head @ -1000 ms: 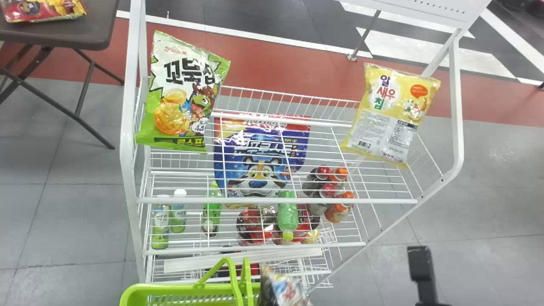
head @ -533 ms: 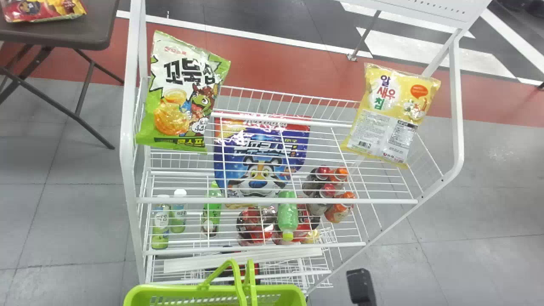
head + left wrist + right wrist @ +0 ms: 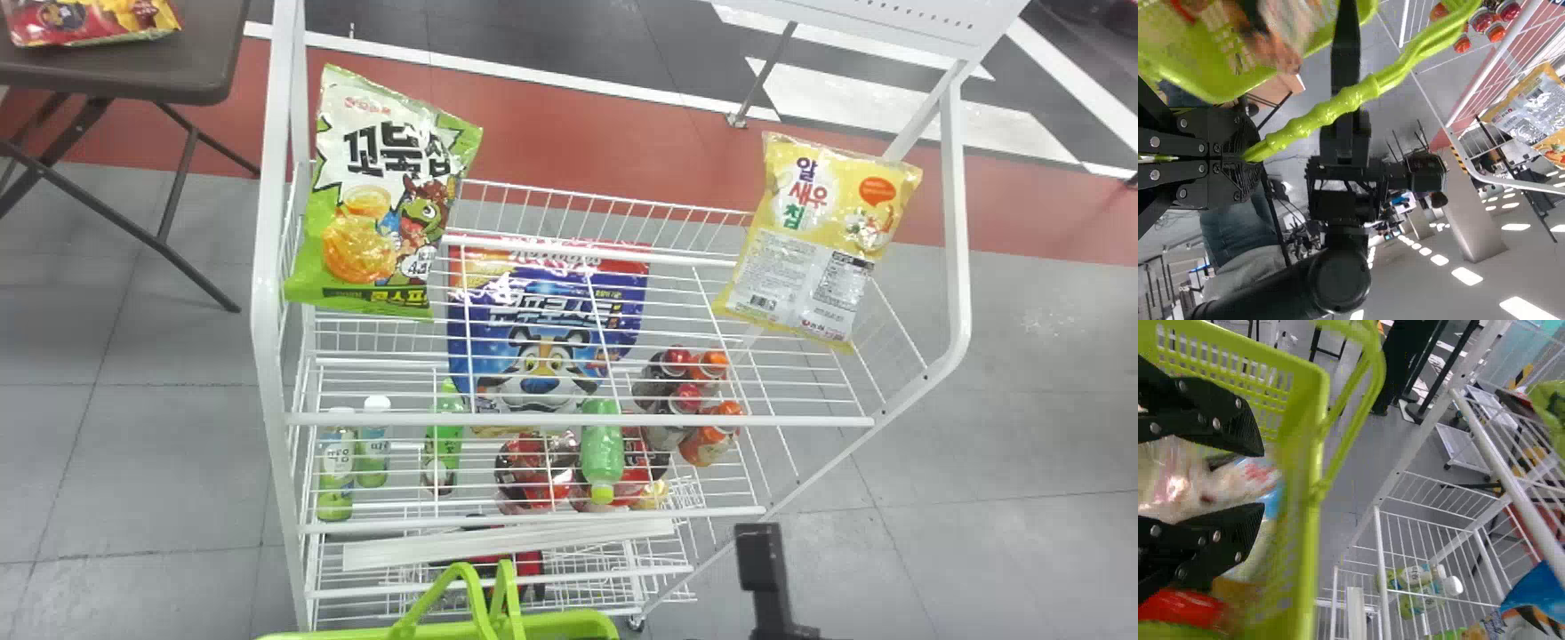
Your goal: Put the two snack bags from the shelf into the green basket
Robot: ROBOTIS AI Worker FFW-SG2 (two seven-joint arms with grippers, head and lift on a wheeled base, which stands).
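In the head view, my right gripper's black upper part is right of the green basket. The right wrist view has my right gripper open inside the basket, a silvery snack bag between its fingers. My left gripper is shut on the basket's twisted handle; the right arm stands beyond. A green snack bag leans at the rack's left on the top shelf, a yellow one at its right.
A blue cereal bag and several bottles are on lower levels of the white wire rack. Something red also lies in the basket. A dark table with a red bag stands back left.
The silvery bag has left the head view, where it hung by the basket's right end. My right arm has shifted left. The basket has sunk towards the bottom edge.
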